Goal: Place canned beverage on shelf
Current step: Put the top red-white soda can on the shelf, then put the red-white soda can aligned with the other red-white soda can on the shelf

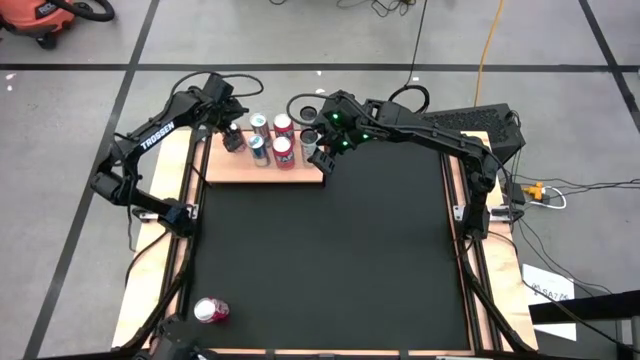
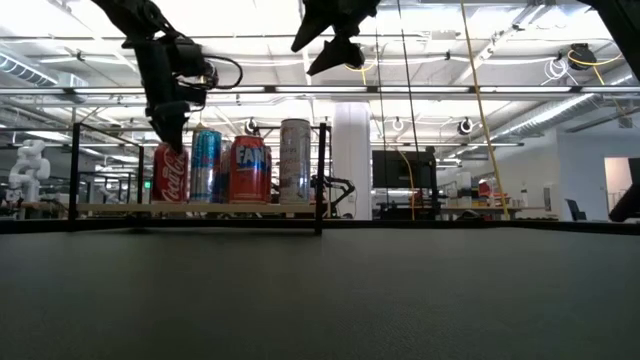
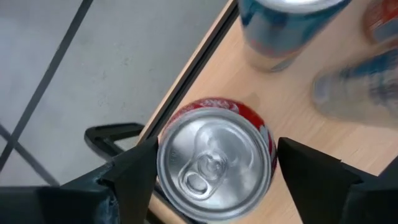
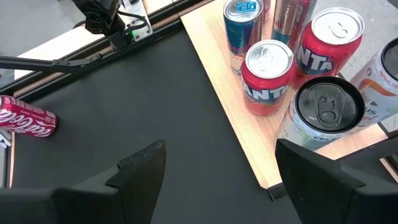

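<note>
Several cans are already standing on the shelf [image 1: 300, 174] at upper centre, the left gripper [image 3: 214, 171] is straddling a red can [image 3: 214, 163] there with fingers spread, and one Coca-Cola can [image 1: 211, 311] is standing at lower left awaiting pickup, while the right gripper [image 4: 217, 168] is hovering open.

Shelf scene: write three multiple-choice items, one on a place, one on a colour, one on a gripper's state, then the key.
1. Where is the can standing off the shelf?
A. in the right gripper
B. on the black mat, at its front-left corner
C. on the floor

2. What colour is the can on the shelf between the left gripper's fingers?
A. green
B. black
C. red

3. What is the state of the right gripper?
A. open, empty
B. shut on a can
C. shut on the rail

Key: B, the high view shows it on the mat. C, its side is red. A, its fingers are spread with nothing between them.
</note>
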Controlling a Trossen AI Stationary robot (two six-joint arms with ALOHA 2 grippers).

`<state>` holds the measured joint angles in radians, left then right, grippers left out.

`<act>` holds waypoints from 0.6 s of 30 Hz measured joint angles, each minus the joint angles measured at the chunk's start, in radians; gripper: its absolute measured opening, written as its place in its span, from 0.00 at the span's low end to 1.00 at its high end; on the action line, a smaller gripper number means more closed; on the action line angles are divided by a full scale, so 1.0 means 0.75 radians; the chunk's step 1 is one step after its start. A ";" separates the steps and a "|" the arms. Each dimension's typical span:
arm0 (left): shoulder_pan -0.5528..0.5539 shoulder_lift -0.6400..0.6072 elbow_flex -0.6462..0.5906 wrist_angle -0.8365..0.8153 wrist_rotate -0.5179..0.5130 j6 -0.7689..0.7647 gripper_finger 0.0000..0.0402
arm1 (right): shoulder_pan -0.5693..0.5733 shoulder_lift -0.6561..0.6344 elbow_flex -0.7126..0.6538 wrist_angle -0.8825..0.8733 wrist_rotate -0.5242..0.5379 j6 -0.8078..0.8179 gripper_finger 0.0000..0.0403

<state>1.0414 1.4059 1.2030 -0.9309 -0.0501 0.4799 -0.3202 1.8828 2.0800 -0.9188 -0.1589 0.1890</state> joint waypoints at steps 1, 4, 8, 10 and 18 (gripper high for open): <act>0.000 0.001 -0.001 -0.005 -0.011 0.000 0.78 | 0.000 0.000 0.000 0.000 0.000 0.002 0.71; 0.001 -0.001 -0.001 -0.015 -0.052 0.000 0.85 | 0.000 0.000 0.000 0.000 0.000 0.007 0.71; 0.001 -0.001 0.040 -0.090 -0.079 0.000 0.92 | 0.000 0.000 0.000 0.001 0.000 0.013 0.71; 0.001 -0.003 0.086 -0.134 -0.080 -0.001 0.95 | 0.001 0.000 0.000 0.001 0.000 0.023 0.71; -0.022 -0.057 0.302 -0.338 -0.080 -0.109 0.98 | 0.002 0.000 0.000 0.002 0.000 0.072 0.71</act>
<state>1.0247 1.3635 1.4297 -1.1846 -0.1103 0.3985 -0.3191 1.8828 2.0800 -0.9173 -0.1589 0.2429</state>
